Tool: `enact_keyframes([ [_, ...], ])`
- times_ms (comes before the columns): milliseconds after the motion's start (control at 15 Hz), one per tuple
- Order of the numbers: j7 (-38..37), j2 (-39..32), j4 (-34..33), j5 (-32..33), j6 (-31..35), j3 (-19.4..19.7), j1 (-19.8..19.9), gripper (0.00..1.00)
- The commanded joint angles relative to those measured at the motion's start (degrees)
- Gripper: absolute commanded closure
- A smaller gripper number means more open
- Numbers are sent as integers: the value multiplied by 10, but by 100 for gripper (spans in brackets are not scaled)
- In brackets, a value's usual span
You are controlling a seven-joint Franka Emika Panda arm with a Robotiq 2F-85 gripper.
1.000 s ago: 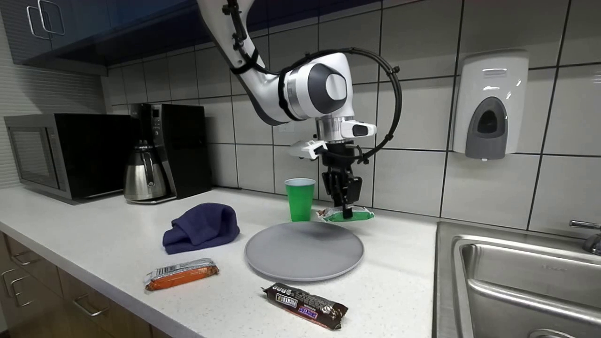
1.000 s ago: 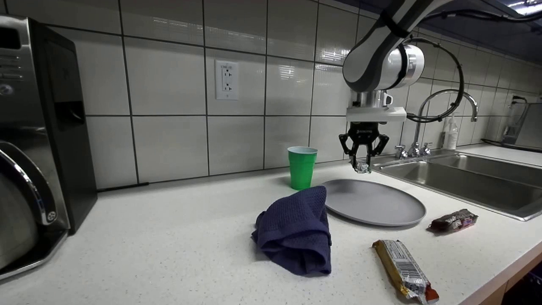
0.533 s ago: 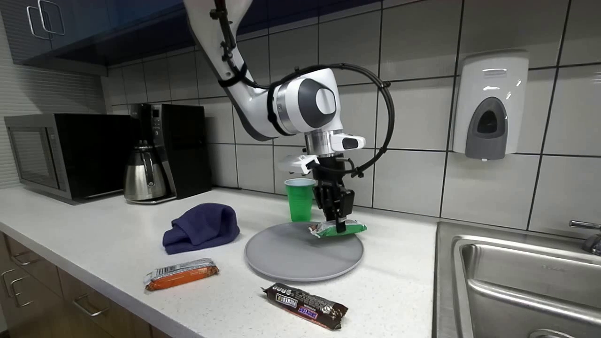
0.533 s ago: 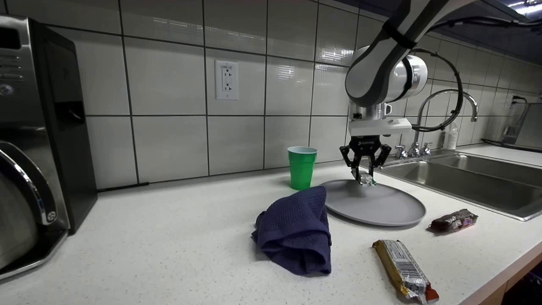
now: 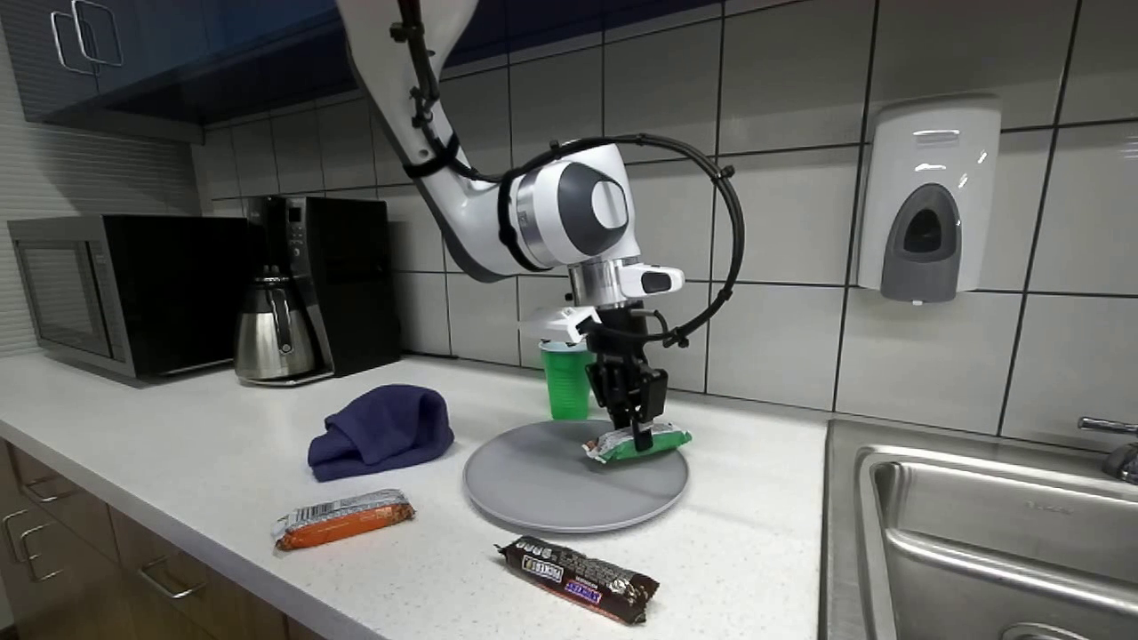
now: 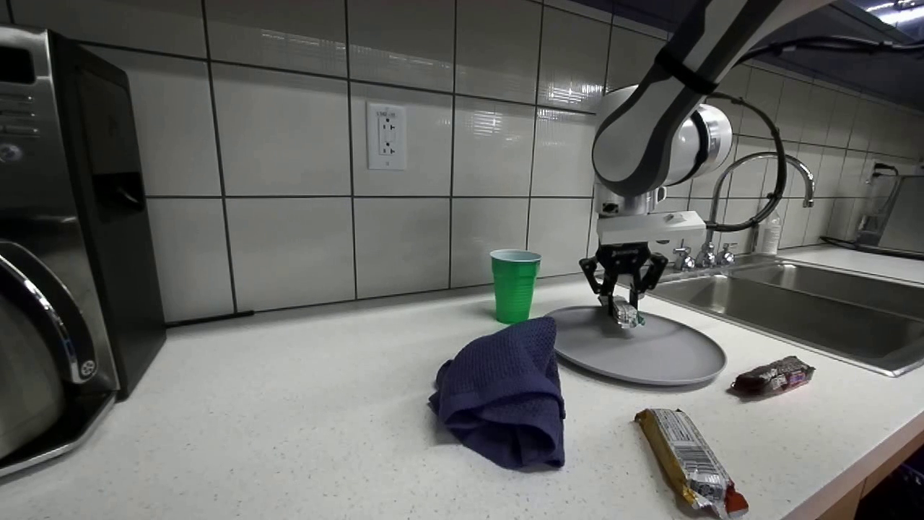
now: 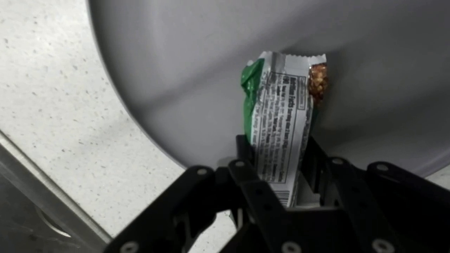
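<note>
The claw (image 7: 277,149) is closed firmly on a green snack bar (image 7: 279,116), over the plate (image 5: 551,489) at one o'clock in an exterior view; whether bar and plate touch, I cannot tell. Around the plate on the tabletop (image 5: 747,533), a cup (image 5: 567,391) stands at twelve, a towel (image 5: 382,436) lies at nine, a brown bar (image 5: 578,580) at six.

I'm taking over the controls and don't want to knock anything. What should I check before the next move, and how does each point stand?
1. Grip: claw shut on the green bar, one side each: ok.
2. Visible part of the green bar over the plate: ok.
3. Green bar touching the plate: cannot tell; its underside is hidden.
4. Whole green bar within the plate's edge: cannot tell; the claw hides one end in the wrist view.
5. Cup upright, apart from the claw: ok.
6. Towel off the plate: ok.
</note>
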State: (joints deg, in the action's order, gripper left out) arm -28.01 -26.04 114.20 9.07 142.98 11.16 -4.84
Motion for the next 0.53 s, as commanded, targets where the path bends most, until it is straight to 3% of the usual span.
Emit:
enact_keyframes([
  [0, -6, 16, 19, 14, 15, 4, -8, 86],
  [333, 6, 29, 33, 10, 23, -3, -13, 86],
  [400, 9, 31, 35, 11, 22, -3, -14, 40],
  [467, 10, 33, 37, 12, 20, -3, -16, 35],
])
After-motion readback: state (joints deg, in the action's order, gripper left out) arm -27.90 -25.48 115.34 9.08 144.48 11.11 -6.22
